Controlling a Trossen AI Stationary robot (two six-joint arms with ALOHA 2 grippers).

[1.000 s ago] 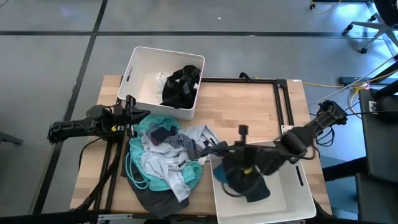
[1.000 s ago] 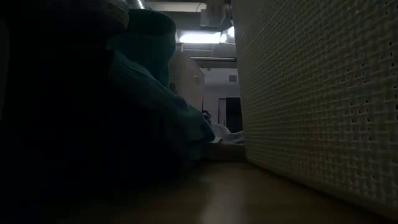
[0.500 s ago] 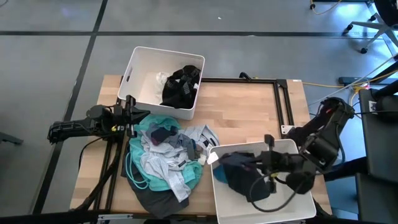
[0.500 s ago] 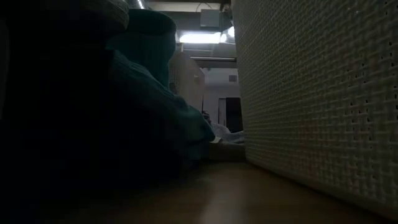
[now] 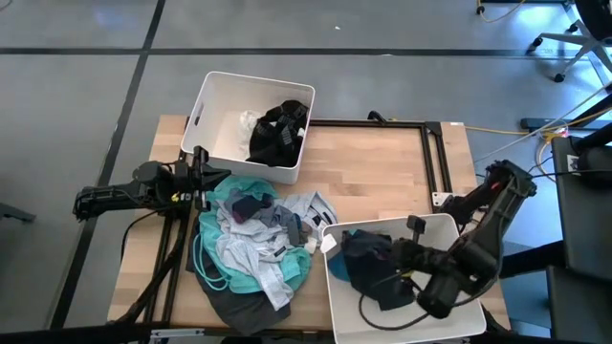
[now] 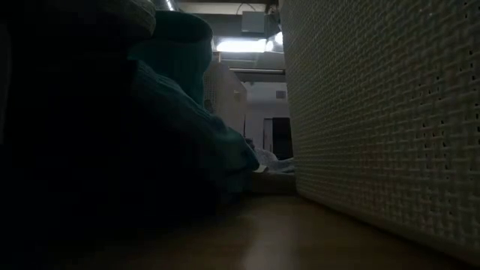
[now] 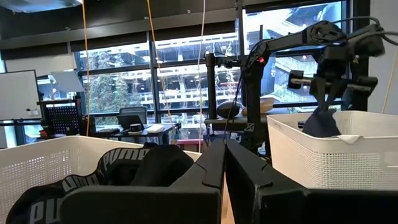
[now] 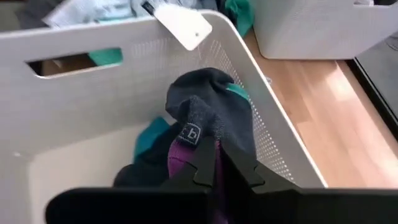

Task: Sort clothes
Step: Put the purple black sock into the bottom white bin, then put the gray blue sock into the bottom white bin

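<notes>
A heap of clothes (image 5: 253,244), teal, pale grey-blue, white and dark grey, lies on the table's left half. It shows as a dark teal mound in the low view (image 6: 187,112). My right gripper (image 5: 390,260) is over the near white bin (image 5: 459,315), shut on a dark grey sock (image 8: 208,102) with a purple part. Dark clothes (image 5: 368,272) lie in that bin. My left gripper (image 5: 208,182) is shut and empty at the heap's far left edge, just in front of the far bin. It also shows in its own wrist view (image 7: 224,152). My right gripper pinches a bunched fold of the sock, at its purple part (image 8: 186,149), between its two fingers. The fingers slant down from the table's right into the bin. The sock bulges past the fingertips beside the bin's left wall. In the left wrist view it hangs below the gripper (image 7: 320,124), its lower end behind the rim.
The far white bin (image 5: 215,105) holds black clothes (image 5: 277,134) and a small white piece. A black metal frame (image 5: 435,153) lies on the table's right half. The near bin's wall fills the low view's right side (image 6: 375,112). Bare wood (image 5: 368,172) lies between the bins.
My right gripper has gone from the near bin's far left corner toward the table's right and near edge, to over the bin's middle, and the arm has swung round behind it. The dark cloth it holds has come off the bin's rim and hangs inside the bin.
</notes>
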